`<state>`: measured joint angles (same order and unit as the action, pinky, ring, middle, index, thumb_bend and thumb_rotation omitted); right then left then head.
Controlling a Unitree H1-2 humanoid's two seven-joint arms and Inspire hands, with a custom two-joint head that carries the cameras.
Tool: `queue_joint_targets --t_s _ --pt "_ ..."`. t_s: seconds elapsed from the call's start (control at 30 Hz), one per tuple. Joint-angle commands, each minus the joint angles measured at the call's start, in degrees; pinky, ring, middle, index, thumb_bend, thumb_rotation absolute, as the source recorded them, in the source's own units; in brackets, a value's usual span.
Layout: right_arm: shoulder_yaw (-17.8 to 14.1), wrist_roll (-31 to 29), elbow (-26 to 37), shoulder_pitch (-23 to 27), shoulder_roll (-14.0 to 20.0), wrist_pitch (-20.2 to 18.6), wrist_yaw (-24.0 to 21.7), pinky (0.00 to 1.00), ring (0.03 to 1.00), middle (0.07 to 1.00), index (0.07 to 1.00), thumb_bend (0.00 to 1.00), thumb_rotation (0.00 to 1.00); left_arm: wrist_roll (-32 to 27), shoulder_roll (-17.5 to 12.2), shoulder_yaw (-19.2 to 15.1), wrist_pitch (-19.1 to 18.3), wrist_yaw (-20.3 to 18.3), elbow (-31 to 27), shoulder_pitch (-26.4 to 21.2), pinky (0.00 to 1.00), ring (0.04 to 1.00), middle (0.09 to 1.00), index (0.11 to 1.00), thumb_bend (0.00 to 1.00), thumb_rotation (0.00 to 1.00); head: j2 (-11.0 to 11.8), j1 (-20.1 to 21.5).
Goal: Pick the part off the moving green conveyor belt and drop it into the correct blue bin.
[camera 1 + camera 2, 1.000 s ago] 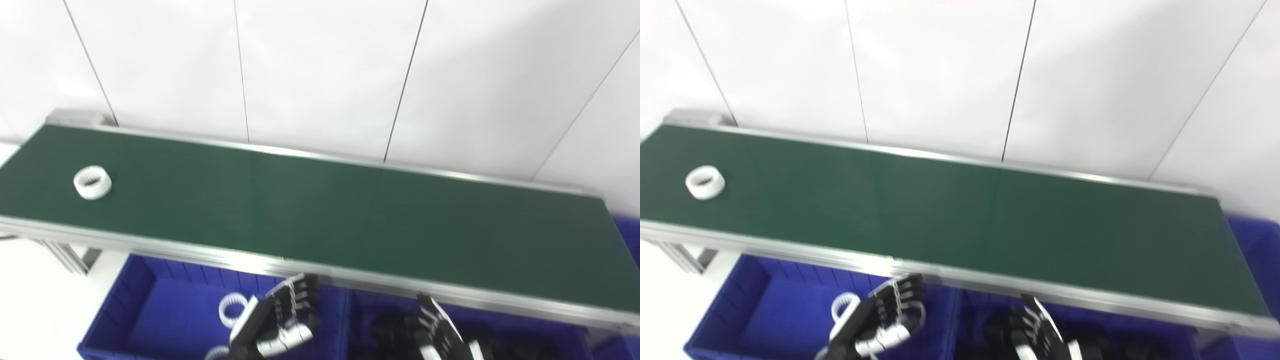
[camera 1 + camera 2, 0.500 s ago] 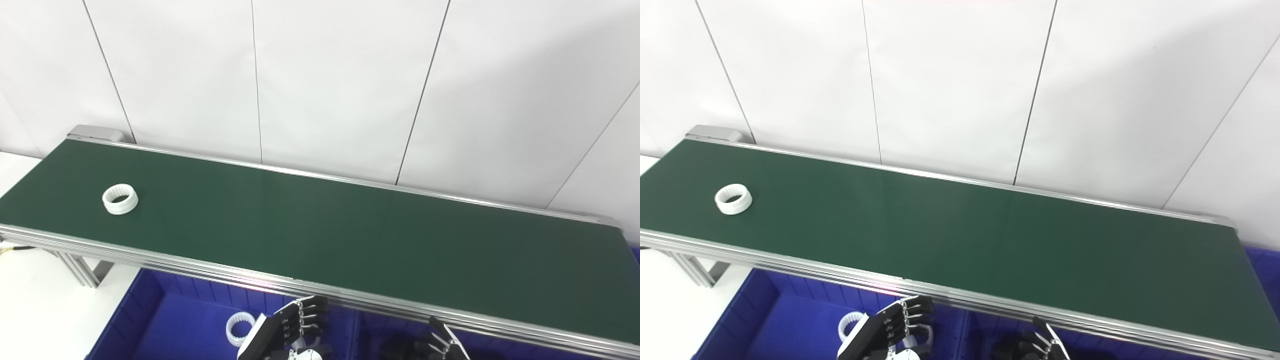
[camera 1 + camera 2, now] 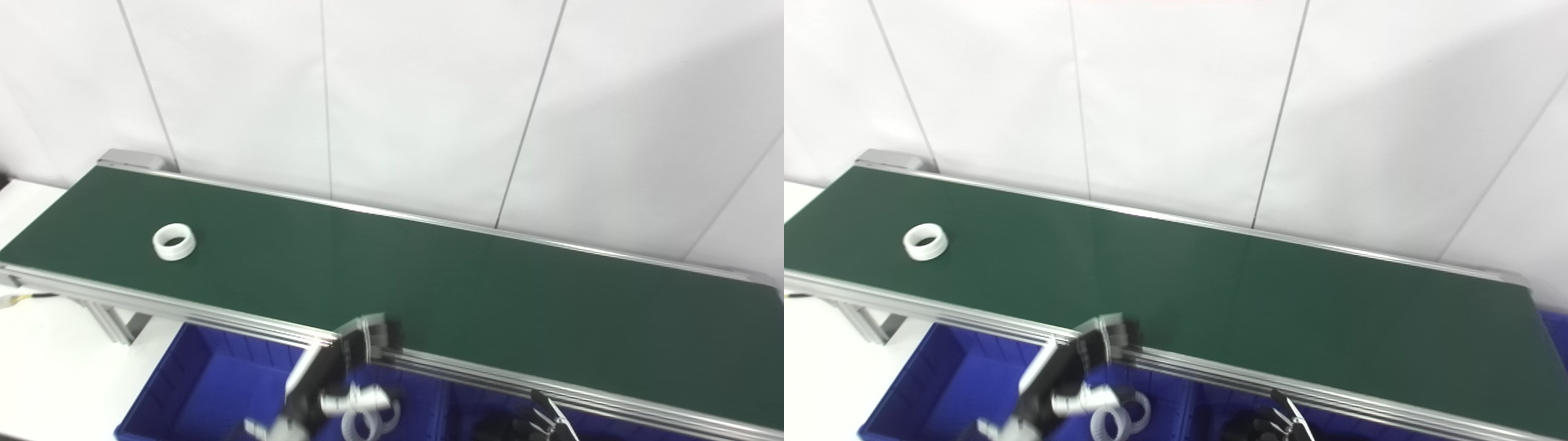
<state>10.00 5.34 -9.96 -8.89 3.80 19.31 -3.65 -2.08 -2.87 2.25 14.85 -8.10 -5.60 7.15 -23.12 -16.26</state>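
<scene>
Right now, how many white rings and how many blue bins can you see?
Rings: 3 (one on the belt, two in the left bin)
Bins: 3 (left, middle, far right)
Total: 6

Black-fingered left hand [image 3: 343, 373] with white back plate and white thumb; black right hand [image 3: 548, 422].
</scene>
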Motion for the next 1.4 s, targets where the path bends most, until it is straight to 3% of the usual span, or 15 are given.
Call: queue_joint_targets --t_s 0.0,0.17,0.3,0.4,0.53,0.63,0.7,0.83,1.03,1.37 --pt "-0.3 -0.6 0.4 0.9 -0.5 3.9 -0.1 0.65 0.758 0.816 0.905 0.47 0.82 1.7 -0.7 -0.9 -0.6 1.3 -4.5 -3.1 0.56 0.644 0.695 0.734 0.93 0.29 0.1 -0.1" --pt "-0.5 -0.8 -0.5 1.4 -0.6 4.3 -0.1 0.66 0.757 0.810 0.903 0.44 0.82 4.6 -1.4 -2.1 -2.4 2.9 -7.9 -7.5 0.60 0.678 0.735 0.787 0.87 0.33 0.2 -0.3" --pt "-0.7 -1.3 -1.4 2.0 -0.4 4.9 -0.5 0.66 0.759 0.812 0.904 0.45 0.82 11.3 -2.7 -2.9 -8.8 4.2 -9.8 -13.3 0.64 0.716 0.775 0.797 0.83 0.32 0.5 -1.5" --pt "-0.7 -1.6 -1.9 2.3 -0.2 5.1 -0.8 0.67 0.766 0.818 0.910 0.42 0.82 16.2 -3.9 -2.8 -11.4 4.9 -8.6 -17.2 0.66 0.735 0.802 0.818 0.80 0.30 0.7 -2.2" --pt "-0.9 -1.4 -2.3 2.5 -0.1 5.1 -0.8 0.68 0.775 0.830 0.919 0.39 0.83 27.0 -7.9 -0.5 -19.6 2.8 -7.4 -23.6 0.73 0.822 0.869 0.844 0.79 0.29 0.9 -3.1" --pt "-1.0 -2.0 -2.6 2.6 -0.2 5.2 -1.1 0.69 0.780 0.833 0.925 0.37 0.83 35.8 -11.4 3.0 -24.9 0.0 -6.4 -27.7 0.73 0.858 0.897 0.849 0.80 0.25 1.5 -3.1" --pt "-1.1 -1.8 -2.6 2.6 -0.2 5.0 -1.0 0.70 0.776 0.830 0.923 0.37 0.84 39.2 -13.9 5.2 -27.2 -2.6 -5.0 -30.3 0.82 0.901 0.919 0.853 0.83 0.18 2.1 -2.9" --pt "-1.2 -1.4 -3.1 2.8 -0.1 5.5 -0.9 0.70 0.776 0.829 0.922 0.33 0.84 44.0 -17.3 8.6 -30.7 -7.4 -1.7 -34.5 0.86 0.899 0.919 0.847 0.90 0.13 1.7 -3.1" --pt "-1.4 -1.4 -3.0 3.0 -0.2 5.3 -0.7 0.69 0.777 0.825 0.921 0.35 0.84 47.2 -19.6 12.0 -32.6 -11.5 3.0 -37.1 0.90 0.915 0.918 0.847 0.93 0.10 1.3 -3.6" --pt "-1.8 -2.3 -3.4 3.2 0.1 5.7 -1.5 0.69 0.777 0.826 0.926 0.40 0.85 48.9 -20.1 13.3 -33.2 -12.4 5.7 -36.0 0.95 0.910 0.889 0.828 0.93 0.06 0.6 -4.4"
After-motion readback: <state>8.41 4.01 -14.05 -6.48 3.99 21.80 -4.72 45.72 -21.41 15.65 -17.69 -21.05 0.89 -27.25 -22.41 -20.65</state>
